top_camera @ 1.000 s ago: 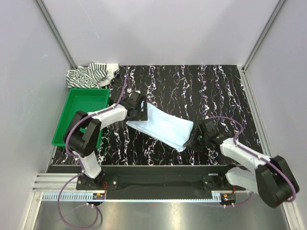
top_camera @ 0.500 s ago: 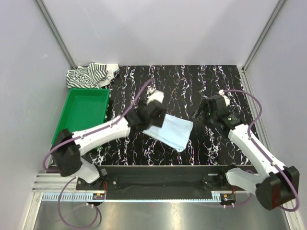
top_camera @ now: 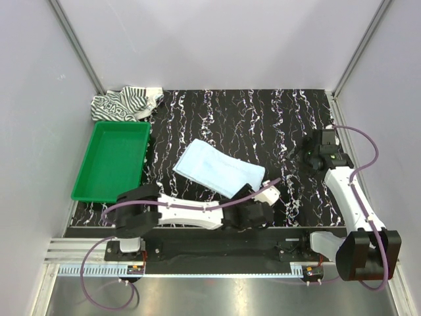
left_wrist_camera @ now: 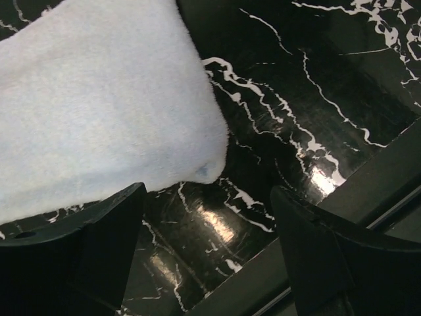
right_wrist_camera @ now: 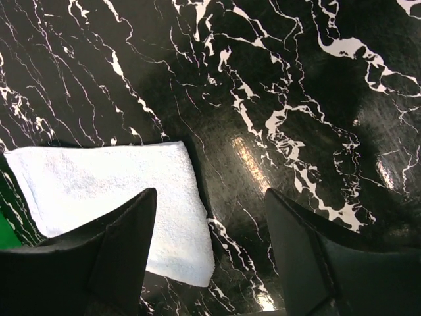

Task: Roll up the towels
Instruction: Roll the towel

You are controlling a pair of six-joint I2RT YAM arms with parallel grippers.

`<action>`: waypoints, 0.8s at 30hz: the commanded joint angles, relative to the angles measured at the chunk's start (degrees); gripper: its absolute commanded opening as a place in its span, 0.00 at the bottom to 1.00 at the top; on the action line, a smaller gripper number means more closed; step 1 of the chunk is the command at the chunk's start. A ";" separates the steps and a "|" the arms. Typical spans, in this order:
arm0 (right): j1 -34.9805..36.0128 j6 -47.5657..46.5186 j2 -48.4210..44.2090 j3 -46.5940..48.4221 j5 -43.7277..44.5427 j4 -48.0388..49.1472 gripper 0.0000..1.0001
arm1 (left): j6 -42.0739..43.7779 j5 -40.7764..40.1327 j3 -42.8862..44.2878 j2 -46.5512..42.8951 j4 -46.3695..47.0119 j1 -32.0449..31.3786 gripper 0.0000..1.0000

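Striped towel [top_camera: 125,104] lies bunched in the back left corner, behind the green tray [top_camera: 112,161]. At mid-table the light blue towel [top_camera: 219,170] lies folded flat, not yet rolled. The left gripper [left_wrist_camera: 207,192] hovers low beside its near right corner, jaws apart and empty. Far right, the right gripper [right_wrist_camera: 210,192] is likewise spread, well clear of the cloth. Rolling probably goes best by pinching both corners of one short edge evenly, though the layers are hard to read.
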 commanded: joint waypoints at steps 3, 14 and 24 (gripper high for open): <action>-1.60 -2.62 -5.02 -2.73 -5.00 -0.95 0.73 | 0.40 -2.94 6.04 5.38 4.68 -0.20 0.81; -1.60 -3.32 -5.73 -3.96 -8.07 -0.51 0.70 | -2.14 -1.45 4.04 9.17 5.21 1.90 0.59; -1.60 -4.12 -5.47 -4.05 -8.16 -0.78 0.68 | -3.90 0.49 -1.86 9.00 8.46 2.52 0.35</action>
